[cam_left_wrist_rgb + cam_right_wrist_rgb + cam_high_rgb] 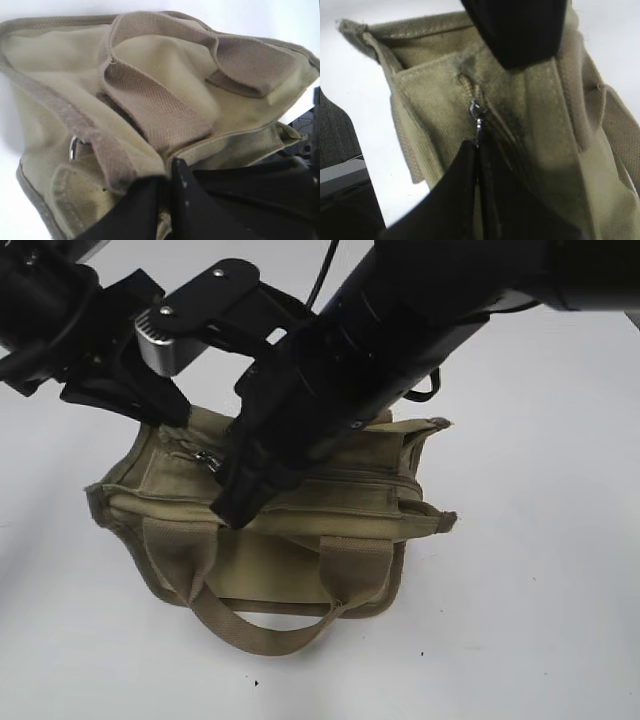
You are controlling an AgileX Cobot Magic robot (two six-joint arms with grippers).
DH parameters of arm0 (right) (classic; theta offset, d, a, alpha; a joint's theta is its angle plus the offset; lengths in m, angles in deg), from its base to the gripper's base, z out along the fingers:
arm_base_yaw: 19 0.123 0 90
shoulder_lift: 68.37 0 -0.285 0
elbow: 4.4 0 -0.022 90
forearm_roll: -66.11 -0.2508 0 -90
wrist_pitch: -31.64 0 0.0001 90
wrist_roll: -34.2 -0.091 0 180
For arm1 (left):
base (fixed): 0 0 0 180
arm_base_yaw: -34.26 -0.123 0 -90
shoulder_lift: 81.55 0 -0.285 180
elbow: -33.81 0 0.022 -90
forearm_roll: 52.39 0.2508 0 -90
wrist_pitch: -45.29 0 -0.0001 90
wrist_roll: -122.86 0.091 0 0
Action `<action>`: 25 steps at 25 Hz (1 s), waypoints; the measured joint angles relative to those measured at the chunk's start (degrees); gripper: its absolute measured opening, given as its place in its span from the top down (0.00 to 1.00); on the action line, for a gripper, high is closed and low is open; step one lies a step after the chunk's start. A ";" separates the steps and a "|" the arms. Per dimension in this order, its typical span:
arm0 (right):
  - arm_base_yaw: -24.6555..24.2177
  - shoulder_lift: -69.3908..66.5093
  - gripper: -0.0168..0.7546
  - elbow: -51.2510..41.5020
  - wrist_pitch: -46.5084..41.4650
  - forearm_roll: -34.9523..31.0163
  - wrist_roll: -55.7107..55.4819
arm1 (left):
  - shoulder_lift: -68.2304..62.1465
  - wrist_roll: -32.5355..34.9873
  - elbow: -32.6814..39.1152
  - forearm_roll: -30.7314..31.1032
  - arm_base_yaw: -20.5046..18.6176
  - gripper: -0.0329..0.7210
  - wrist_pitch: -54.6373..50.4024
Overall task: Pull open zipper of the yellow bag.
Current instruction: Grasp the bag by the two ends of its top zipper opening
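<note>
I have the yellow bag [300, 510] lying on the white table [540, 620], one webbing handle [260, 625] looping toward the exterior camera. Both arms crowd over it and hide much of its top. The zipper [479, 122] runs along the bag's upper face; its small silver pull shows clearly in the right wrist view, near the end of the zip line. The right gripper [479, 150] has its two dark fingers pressed together with the lower tip of that pull going in between them, so I read it as clamped on the pull, though the contact itself is partly hidden and blurred. In the exterior view this gripper [240, 505] covers part of the zip line. The left gripper [169, 172] sits at the bag's edge, fingers drawn together on a fold of fabric there; the exterior view [165, 405] shows it at the bag's far left corner.
</note>
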 joint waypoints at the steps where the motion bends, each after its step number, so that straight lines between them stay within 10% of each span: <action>1: 0.00 0.46 0.98 0.00 -0.59 0.85 -0.36 | 0.00 0.00 0.00 0.44 0.00 0.92 -0.11; 9: -1.75 3.74 0.98 0.00 -7.84 11.74 -9.45 | 0.04 0.00 -0.05 1.92 0.12 0.92 -0.33; 25: -20.70 8.22 0.98 0.00 -24.40 13.74 -14.11 | 0.04 0.00 -0.17 5.34 0.12 0.92 2.02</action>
